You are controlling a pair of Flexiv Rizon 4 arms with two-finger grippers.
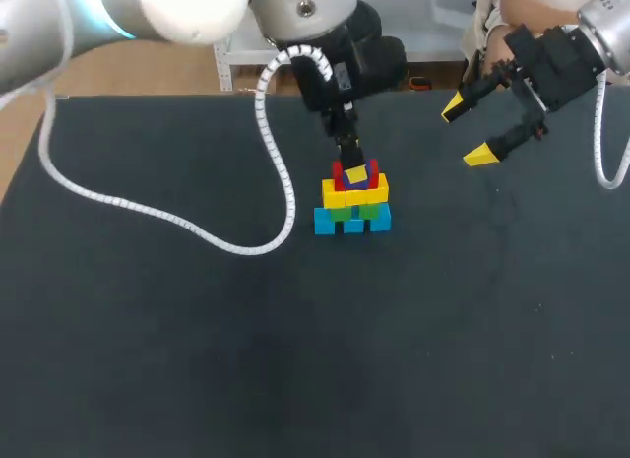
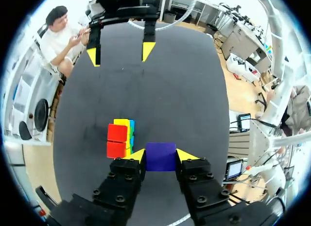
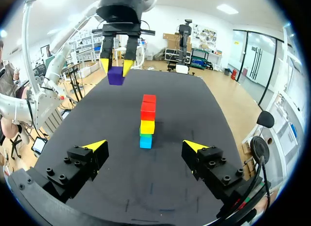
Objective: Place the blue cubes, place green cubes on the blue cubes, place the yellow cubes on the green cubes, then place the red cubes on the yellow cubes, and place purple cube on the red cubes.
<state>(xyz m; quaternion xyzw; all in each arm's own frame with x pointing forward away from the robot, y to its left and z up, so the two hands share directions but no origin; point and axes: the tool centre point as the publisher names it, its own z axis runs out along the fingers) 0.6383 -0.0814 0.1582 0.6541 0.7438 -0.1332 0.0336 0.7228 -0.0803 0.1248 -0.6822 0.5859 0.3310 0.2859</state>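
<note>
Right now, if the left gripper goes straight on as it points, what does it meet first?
Probably bare table beside the red cubes; the left gripper, shut on the purple cube, looks offset from them, depth unclear.

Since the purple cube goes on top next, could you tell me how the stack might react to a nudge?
The stack looks tall and only one cube deep, so a nudge would probably topple it. Its red cubes seem merely rested on top, so they might slide off first. With flat faces, nothing should roll far.
</note>
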